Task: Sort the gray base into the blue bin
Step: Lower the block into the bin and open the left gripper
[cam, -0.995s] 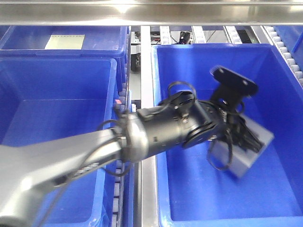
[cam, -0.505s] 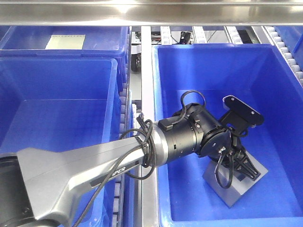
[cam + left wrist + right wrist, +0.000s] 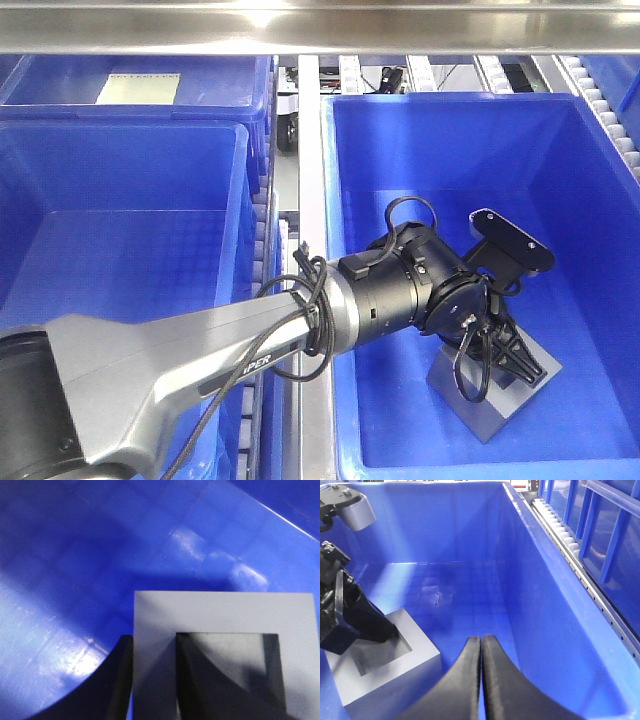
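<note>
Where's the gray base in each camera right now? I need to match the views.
Front view: gray base at lower right, on the blue bin floor.
Left wrist: base fills lower right.
Right wrist: base at lower left.
Shared landmark: left gripper, one finger in the base's recess.

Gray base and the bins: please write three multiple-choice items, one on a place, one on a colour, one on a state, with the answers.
1. Where is the gray base?
A. In the right bin
B. In the left bin
C. On the metal rail

2. What colour is the bin floor around the base?
A. Green
B. Blue
C. Red

3. How is the left claw on the base?
A. Far above it
B. Beside it, apart
C. Gripping one wall, one finger in the recess

Answers:
1 A: the front view shows the base on the right bin's floor.
2 B: blue floor surrounds the base in every view.
3 C: the left wrist view shows fingers on both sides of the wall.
</note>
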